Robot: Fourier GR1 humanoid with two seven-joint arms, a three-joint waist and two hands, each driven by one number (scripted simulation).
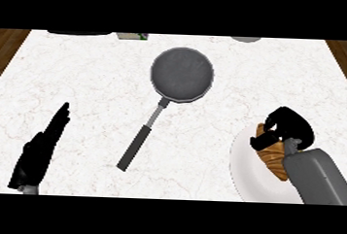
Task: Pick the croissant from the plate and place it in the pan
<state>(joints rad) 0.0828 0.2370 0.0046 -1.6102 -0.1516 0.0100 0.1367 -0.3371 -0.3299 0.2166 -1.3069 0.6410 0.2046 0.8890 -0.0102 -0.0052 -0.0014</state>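
White plate [246, 176] holds croissant [274, 159], right robot hand [291, 124] curled round it; left robot hand [39, 153] straight-fingered; pan [182, 74] well apart.

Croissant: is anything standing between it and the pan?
Nothing visible. Only white marble counter lies between the golden-brown croissant, in the right robot hand, and the round dark-grey metal pan.

Kitchen: marble counter [77, 76], pan [182, 74].
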